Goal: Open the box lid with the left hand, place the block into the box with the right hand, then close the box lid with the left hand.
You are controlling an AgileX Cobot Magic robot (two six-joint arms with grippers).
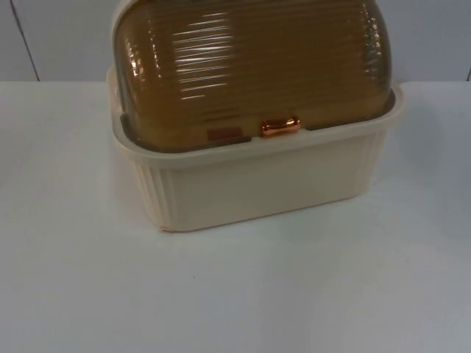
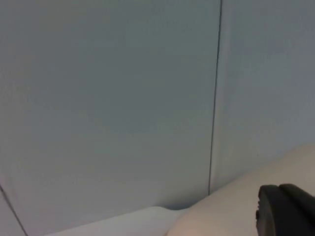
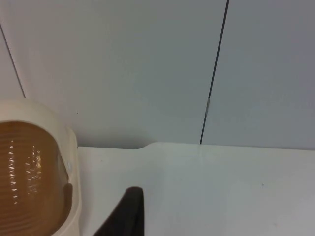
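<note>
On the surface, box [image 1: 254, 176] lid [image 1: 250, 66] down; left claw [image 2: 288, 211] state indeterminable; should hook amber handle [image 1: 280, 126], lift smoothly.

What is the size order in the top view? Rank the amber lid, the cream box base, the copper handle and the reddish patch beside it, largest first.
1. Amber lid, though it runs out of the picture.
2. Cream box base, close behind in visible area.
3 and 4. Copper handle and reddish patch look alike; I won't rank them.
</note>
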